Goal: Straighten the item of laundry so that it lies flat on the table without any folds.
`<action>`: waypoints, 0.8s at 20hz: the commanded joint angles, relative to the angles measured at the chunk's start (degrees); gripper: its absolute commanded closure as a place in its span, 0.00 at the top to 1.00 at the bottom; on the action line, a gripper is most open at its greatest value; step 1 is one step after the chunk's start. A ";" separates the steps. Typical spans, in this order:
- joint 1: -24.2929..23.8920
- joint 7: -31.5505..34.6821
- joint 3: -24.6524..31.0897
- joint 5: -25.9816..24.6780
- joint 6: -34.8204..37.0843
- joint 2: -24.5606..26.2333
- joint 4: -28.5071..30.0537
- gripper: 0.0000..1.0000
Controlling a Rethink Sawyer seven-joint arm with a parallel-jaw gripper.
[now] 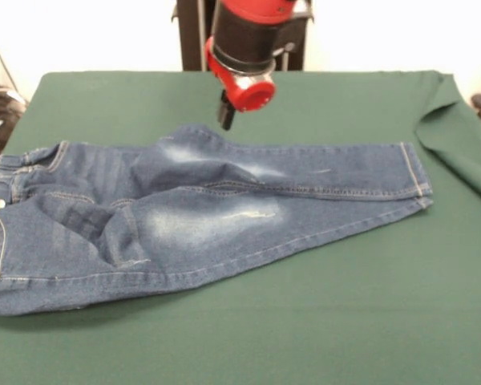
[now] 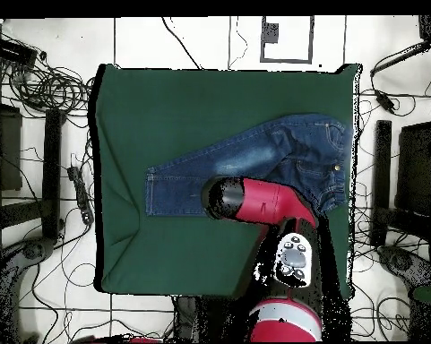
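The blue denim jeans [image 1: 208,216] lie on the dark green table [image 1: 345,321], waist at the left and cuffs at the right in the front view. One leg lies over the other, with creases and a raised fold around the seat and thighs. My gripper [image 1: 226,112] hangs below the red wrist, just above the far edge of the jeans near the raised fold, holding nothing. In the overhead view the jeans [image 2: 263,152] lie across the table [image 2: 165,98], waist at the right, and my red arm [image 2: 263,202] covers their near edge and hides the gripper.
The green cloth is bunched into a fold at the far right corner [image 1: 457,136] in the front view. The robot's pedestal [image 1: 194,36] stands behind the table. Cables [image 2: 48,90] and dark stands lie on the floor around the table.
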 commanded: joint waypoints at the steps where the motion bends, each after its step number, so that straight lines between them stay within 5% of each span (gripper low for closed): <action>1: -1.11 -14.96 12.04 -4.99 0.14 0.41 -0.61 0.00; 16: -5.72 -14.21 21.59 -10.09 2.83 3.48 -4.26 0.00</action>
